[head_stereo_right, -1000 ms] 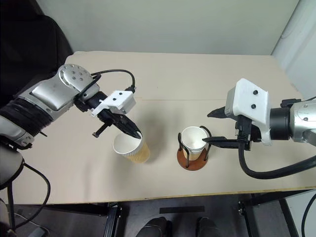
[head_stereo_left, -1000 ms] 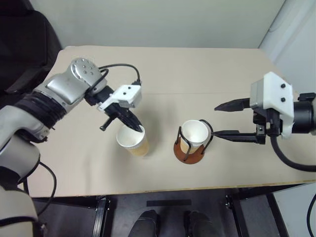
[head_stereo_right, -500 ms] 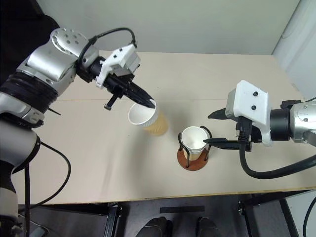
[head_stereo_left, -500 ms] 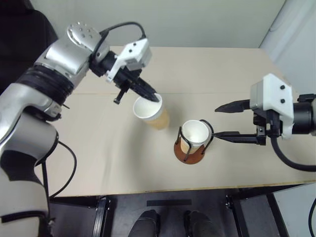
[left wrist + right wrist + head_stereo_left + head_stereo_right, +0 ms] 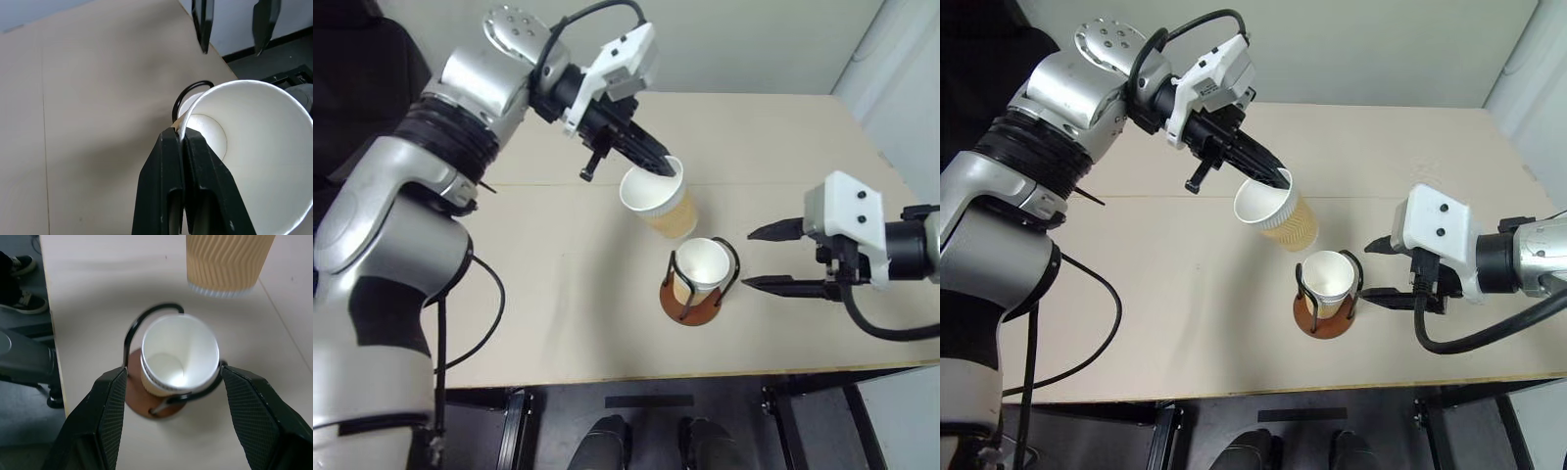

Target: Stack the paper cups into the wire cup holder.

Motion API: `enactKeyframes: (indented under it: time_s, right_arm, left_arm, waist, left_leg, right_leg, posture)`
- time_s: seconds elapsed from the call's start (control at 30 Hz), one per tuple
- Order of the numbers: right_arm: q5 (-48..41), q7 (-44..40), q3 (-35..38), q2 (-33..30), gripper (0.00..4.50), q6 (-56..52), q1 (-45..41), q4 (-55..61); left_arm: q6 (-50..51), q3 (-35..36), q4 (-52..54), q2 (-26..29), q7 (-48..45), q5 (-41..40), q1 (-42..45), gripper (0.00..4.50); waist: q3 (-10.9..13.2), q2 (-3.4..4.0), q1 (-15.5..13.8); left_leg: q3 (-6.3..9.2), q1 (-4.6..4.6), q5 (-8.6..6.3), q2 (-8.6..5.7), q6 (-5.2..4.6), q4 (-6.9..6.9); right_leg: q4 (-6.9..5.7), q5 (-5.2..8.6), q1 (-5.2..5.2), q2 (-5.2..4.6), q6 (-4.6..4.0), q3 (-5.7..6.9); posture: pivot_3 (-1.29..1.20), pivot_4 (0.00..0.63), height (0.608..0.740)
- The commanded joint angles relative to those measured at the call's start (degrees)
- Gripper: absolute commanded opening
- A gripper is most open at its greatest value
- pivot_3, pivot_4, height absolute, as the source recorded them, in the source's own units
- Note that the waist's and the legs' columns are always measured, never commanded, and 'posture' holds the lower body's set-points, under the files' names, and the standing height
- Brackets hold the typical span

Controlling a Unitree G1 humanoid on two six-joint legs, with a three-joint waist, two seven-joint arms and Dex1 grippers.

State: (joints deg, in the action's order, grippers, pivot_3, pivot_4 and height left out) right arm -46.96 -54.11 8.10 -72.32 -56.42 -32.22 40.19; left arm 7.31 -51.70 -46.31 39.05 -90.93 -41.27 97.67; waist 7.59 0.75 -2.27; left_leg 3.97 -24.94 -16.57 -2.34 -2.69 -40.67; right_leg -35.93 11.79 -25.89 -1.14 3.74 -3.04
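Cup (image 5: 658, 199) in left tool (image 5: 668, 168) above wire cup holder (image 5: 694, 296)

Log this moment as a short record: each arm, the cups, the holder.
left gripper: jaws shut on the rim of the carried cup, held in the air near the holder
right gripper: jaws open, beside the holder, holding nothing
wire cup holder: upright on the table, wooden base down
seated cup: standing inside the wire loops, mouth up
carried cup: tilted, not yet over the seated cup
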Motion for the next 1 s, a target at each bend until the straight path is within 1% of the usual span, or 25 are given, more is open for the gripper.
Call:
enactKeyframes:
  time_s: [0.03,0.5,1.0]
  right_arm:
    - [0.4,0.2,3.6,-1.3,3.08,0.9,1.1,1.4]
    - [-2.3,1.6,11.4,-3.2,3.08,-2.3,6.2,4.0]
    - [-6.9,5.6,15.8,-3.3,3.08,-6.1,8.4,7.0]
  left_arm:
    - [-1.2,1.6,-1.4,-1.5,-1.6,-1.0,2.5,0.06]
    - [-4.3,-0.9,-5.7,-8.9,-1.6,-0.5,3.5,0.06]
    - [-8.3,-5.7,-6.9,-13.1,-1.6,0.2,2.8,0.06]
  waist:
    - [0.0,0.0,0.0]
    - [0.0,0.0,-1.0]
    - [0.0,-0.02,-1.3]
  left_leg:
    - [0.05,-0.01,0.0,0.04,0.0,-0.04]
    - [-0.06,-0.03,-0.02,0.04,-0.04,-0.31]
    - [-0.18,-0.02,-0.03,0.01,-0.05,-0.42]
  right_leg:
    - [0.0,-0.01,0.01,-0.05,0.01,-0.03]
    - [-0.06,-0.07,0.07,-0.07,0.14,-0.08]
    - [-0.1,-0.13,0.11,-0.02,0.24,-0.11]
  posture:
    - [0.0,0.15,0.74]
    - [0.0,0.15,0.74]
    - [0.0,0.15,0.74]
